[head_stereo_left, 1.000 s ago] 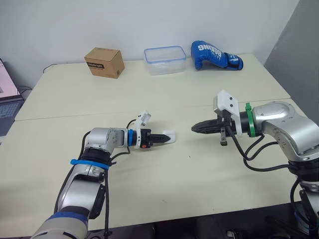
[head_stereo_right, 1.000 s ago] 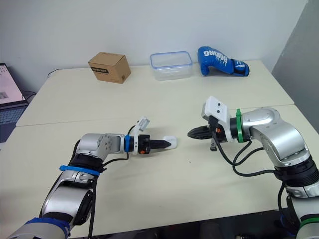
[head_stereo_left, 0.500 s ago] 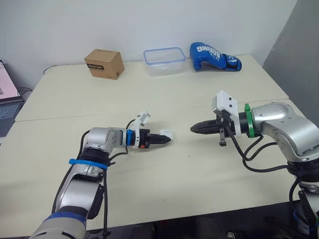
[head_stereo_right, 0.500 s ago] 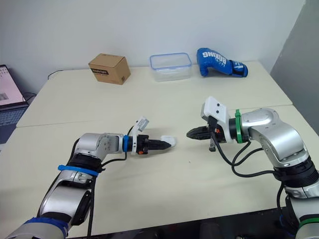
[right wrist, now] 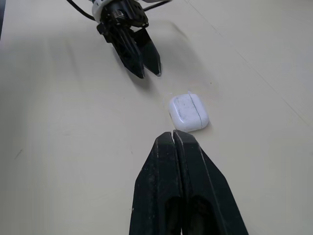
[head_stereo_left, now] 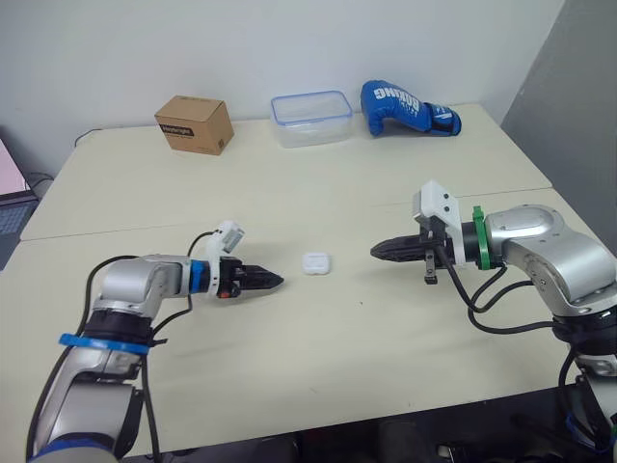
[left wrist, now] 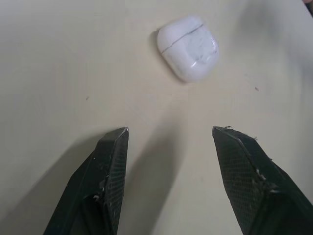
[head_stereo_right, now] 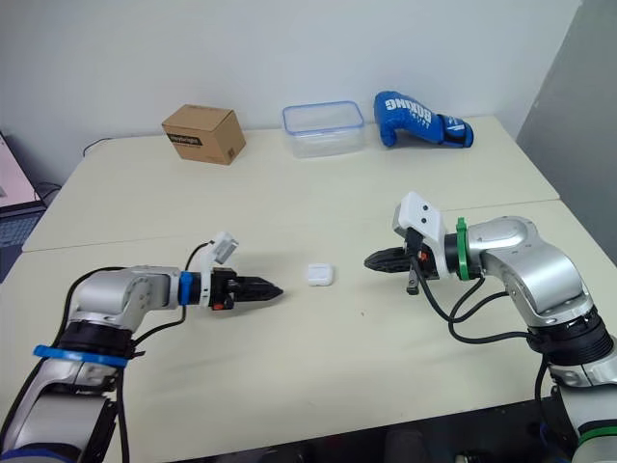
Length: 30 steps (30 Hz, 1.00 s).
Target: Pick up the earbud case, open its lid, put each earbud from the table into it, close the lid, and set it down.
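The white earbud case (head_stereo_left: 315, 262) lies on the cream table (head_stereo_left: 318, 357) with its lid closed, between the two grippers. My left gripper (head_stereo_left: 275, 281) hovers just left of it, open and empty; in the left wrist view the case (left wrist: 188, 46) sits a short way beyond the spread fingertips (left wrist: 117, 137). My right gripper (head_stereo_left: 376, 251) points at the case from the right, shut with nothing in it; its closed tips (right wrist: 172, 134) stop just short of the case (right wrist: 189, 112).
Along the far edge of the table stand a brown cardboard box (head_stereo_left: 194, 123), a clear plastic container with a blue rim (head_stereo_left: 310, 118) and a blue boxing glove (head_stereo_left: 405, 106). A laptop (head_stereo_right: 14, 183) sits off the left side.
My left gripper has let go of the case and drawn back to the left, open. The case now rests on the table. The right gripper has held still.
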Tool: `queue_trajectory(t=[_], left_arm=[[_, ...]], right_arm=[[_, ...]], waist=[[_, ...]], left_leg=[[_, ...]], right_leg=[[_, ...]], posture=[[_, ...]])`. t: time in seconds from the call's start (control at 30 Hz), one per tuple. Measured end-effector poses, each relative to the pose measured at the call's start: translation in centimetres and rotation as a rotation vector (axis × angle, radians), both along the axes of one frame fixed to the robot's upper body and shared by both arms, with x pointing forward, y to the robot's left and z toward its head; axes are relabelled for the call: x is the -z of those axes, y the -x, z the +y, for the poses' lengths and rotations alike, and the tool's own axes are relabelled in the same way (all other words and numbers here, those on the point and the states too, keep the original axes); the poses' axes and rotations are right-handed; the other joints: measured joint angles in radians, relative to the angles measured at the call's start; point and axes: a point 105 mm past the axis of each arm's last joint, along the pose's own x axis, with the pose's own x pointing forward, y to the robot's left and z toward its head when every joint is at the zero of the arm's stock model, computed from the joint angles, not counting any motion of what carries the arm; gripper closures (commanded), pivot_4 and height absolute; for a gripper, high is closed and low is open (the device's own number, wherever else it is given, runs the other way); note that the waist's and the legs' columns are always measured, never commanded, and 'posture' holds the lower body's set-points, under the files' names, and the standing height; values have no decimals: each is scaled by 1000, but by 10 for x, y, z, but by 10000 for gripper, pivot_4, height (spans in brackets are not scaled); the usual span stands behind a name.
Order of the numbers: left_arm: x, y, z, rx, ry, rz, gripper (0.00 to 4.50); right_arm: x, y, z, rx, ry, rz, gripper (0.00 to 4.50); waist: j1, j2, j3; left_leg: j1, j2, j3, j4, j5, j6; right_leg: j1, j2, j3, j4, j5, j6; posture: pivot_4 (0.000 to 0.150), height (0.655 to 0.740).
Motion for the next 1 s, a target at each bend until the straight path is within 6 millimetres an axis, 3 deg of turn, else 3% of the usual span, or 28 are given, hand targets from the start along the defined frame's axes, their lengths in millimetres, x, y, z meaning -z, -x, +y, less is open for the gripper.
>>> queue_trajectory(t=[0.37,0.47,0.7,1.0], left_arm=[[5,50,53,-248,-22,-127,16400],[1,64,55,-313,-16,-213,16400],[14,91,57,-444,-97,-287,16400],[31,117,61,-510,-141,-316,16400]], right_arm=[[9,9,-13,82,-48,12,45000],[15,23,-16,103,-77,36,45000],[63,68,-19,130,-67,204,45000],[83,81,-29,204,-56,279,45000]], waist=[[23,0,0],[37,0,0],[60,-1,0],[62,-1,0]], left_leg=[[-2,0,-3,-1,0,0],[-2,0,-3,-1,0,0],[1,0,1,0,-2,3],[1,0,1,0,-3,5]], right_leg=[[-1,-1,0,-1,0,0],[-1,-1,0,-2,0,0],[4,-1,-1,-3,0,-1],[6,-1,-1,-4,0,-1]], posture=[[1500,7307],[1500,7307],[1500,7307],[1500,7307]])
